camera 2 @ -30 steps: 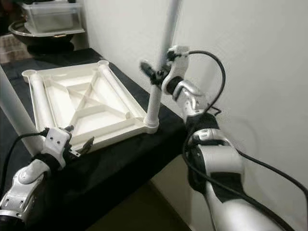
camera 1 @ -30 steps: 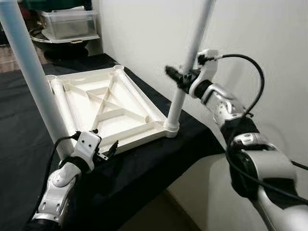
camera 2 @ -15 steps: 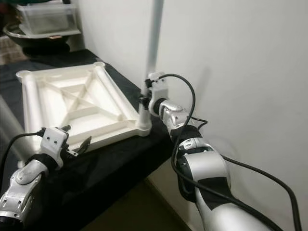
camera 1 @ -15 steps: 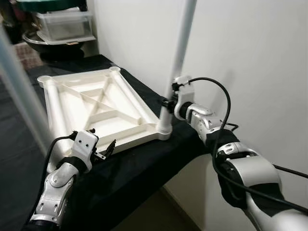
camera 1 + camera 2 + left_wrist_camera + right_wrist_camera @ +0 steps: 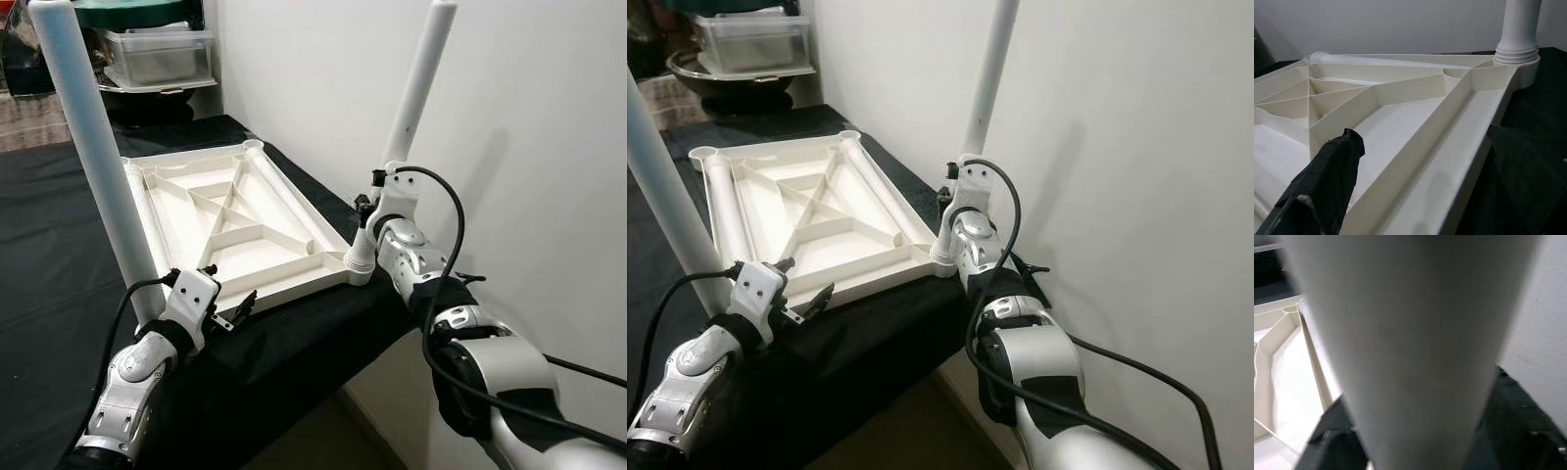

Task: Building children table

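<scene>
Lying upside down on the black-draped table [image 5: 294,343], ribbed underside up, the white tabletop [image 5: 235,230], long axis running away from the robot toward the wall-side far end. Standing in the near right corner socket, a white leg [image 5: 407,117], leaning slightly to the right and pointing up along the white wall [image 5: 529,117]; another white leg [image 5: 93,157] rising near the near left corner, base hidden behind the left arm. Sitting low on the right-corner leg, just above its collar, the right end effector [image 5: 366,208], fingers closing round the shaft; the right wrist view blurring into a pale column with dark finger edges [image 5: 1327,431] on either side, so the clamp on the leg looking firm though contact itself hard to make out. Hovering at the near edge of the tabletop, the left end effector [image 5: 227,311], fingers [image 5: 1327,176] spreading apart, one above the inner ribbing and the other off the outer rim over the black cloth, not gripping anything. Lying flat along the far long side in the left wrist view, a further tube [image 5: 1391,60]. Showing at the far top left, cut off by the frame, a clear plastic bin [image 5: 162,54] on a dark round stand.
</scene>
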Controlling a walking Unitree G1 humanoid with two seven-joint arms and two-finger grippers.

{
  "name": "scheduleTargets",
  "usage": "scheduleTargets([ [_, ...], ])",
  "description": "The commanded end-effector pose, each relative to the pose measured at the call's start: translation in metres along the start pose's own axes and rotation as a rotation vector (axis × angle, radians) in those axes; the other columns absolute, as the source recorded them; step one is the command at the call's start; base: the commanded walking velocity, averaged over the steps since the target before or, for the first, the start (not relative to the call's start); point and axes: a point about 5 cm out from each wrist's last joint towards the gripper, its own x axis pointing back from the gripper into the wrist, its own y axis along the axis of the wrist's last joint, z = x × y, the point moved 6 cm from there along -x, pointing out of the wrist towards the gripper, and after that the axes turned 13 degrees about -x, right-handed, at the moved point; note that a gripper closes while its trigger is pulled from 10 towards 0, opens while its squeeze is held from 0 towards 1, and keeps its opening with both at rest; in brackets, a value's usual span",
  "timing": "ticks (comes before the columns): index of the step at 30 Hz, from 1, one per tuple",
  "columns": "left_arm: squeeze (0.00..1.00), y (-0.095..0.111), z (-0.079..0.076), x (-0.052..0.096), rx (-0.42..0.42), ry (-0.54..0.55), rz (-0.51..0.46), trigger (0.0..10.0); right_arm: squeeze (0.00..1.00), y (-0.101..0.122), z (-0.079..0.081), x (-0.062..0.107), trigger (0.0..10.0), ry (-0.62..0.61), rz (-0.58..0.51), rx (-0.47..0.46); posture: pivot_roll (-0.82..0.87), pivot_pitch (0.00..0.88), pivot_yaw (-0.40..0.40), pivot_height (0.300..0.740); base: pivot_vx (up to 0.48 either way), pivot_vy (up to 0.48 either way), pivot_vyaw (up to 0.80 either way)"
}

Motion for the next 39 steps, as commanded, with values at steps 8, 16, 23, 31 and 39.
scheduleTargets([
  [8,0.0,-0.013,0.018,0.01,-0.01,0.061,0.056,10.0,0.0,0.072,0.015,0.002,10.0,0.315,-0.111,-0.015,0.03,0.0,-0.109,0.74,0.0,0.0,0.0],
  [16,0.0,-0.013,0.017,0.009,-0.009,0.053,0.052,10.0,0.0,0.058,0.047,0.039,10.0,0.879,0.013,0.228,0.03,0.0,-0.107,0.74,0.0,0.0,0.0],
  [23,0.0,-0.009,0.021,0.006,-0.016,0.059,0.041,10.0,0.0,0.01,0.051,0.032,0.0,0.828,0.166,0.301,0.04,0.0,-0.114,0.74,0.0,0.0,0.0],
  [31,0.0,-0.012,0.022,0.011,-0.018,0.065,0.05,10.0,0.0,-0.008,-0.057,-0.002,0.0,-0.076,0.099,0.093,0.05,0.0,-0.119,0.74,0.0,0.0,0.0],
  [39,0.0,-0.01,0.018,0.007,-0.014,0.055,0.042,10.0,0.0,-0.059,-0.038,0.008,10.0,-0.15,0.196,-0.108,0.04,0.0,-0.111,0.74,0.0,0.0,0.0],
])
